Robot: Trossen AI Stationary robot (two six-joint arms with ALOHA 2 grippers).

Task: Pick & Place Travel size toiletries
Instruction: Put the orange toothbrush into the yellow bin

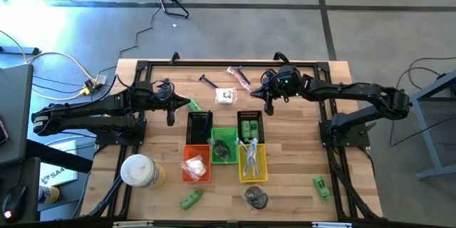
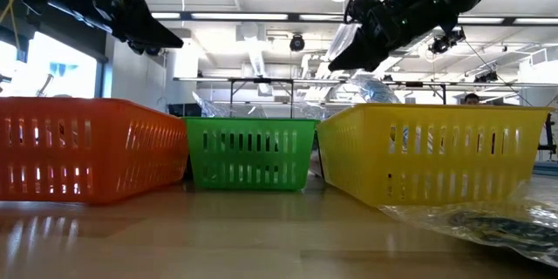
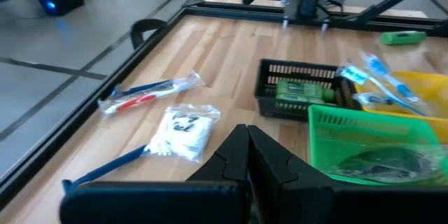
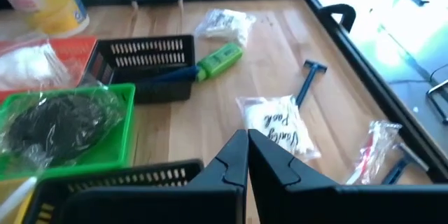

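Toiletries lie partly sorted, partly loose: a clear-wrapped white packet [image 1: 226, 96] sits on the far part of the table [image 1: 299, 164] between the two arms, with a blue razor [image 1: 208, 81] and a red-and-white wrapped stick [image 1: 239, 76] beyond it, a green tube [image 1: 194, 105] just beside the left black basket [image 1: 199, 127], and two more green pieces near the front edge [image 1: 191, 199] [image 1: 321, 186]. The step in hand looks like choosing a loose item, most likely the white packet, which shows in both wrist views. To do it well, the fingers need to spread before descending, then come straight down over the packet's middle and pinch the bulk, not the slack wrapper, which may slip. The razor and stick lie close, so the approach should stay clear of them. The left gripper [image 1: 169, 114] hovers above the table left of the black basket, jaws pressed together and empty; the right gripper [image 1: 269, 105] hovers right of the packet, likewise pressed together, holding nothing.
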